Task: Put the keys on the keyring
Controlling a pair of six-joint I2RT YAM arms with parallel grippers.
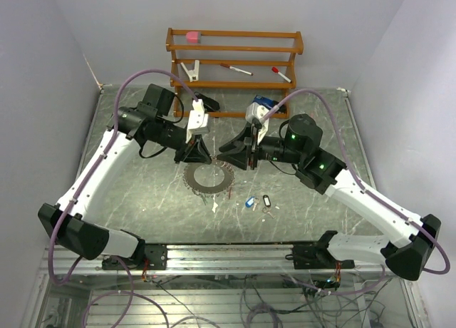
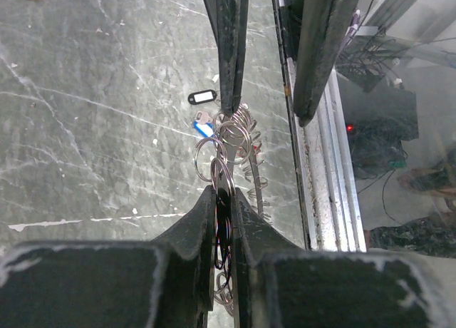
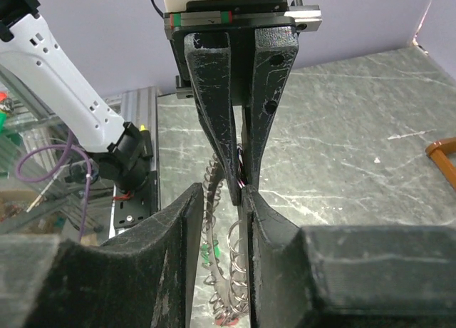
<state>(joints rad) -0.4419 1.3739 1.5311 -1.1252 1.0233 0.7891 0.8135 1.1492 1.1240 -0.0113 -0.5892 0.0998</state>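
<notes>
The keyring [image 1: 209, 178], a large thin ring with a coiled, toothed rim, sits mid-table between both arms. My left gripper [image 1: 198, 153] is shut on its upper rim; the wire loops [image 2: 231, 137] stick out past the left gripper [image 2: 225, 192]. My right gripper [image 1: 239, 154] faces it, open, and the gap between the right gripper's [image 3: 221, 192] jaws is empty. A blue-tagged key [image 1: 249, 202] and a black-tagged key [image 1: 266, 200] lie loose on the table. A green tag [image 3: 209, 253] shows beside the ring.
A wooden rack [image 1: 235, 57] at the back holds a pink block, a white clamp and red-capped pens. A blue object [image 1: 263, 103] and a black one [image 1: 206, 101] lie before it. A metal rail [image 1: 228, 253] lines the near edge.
</notes>
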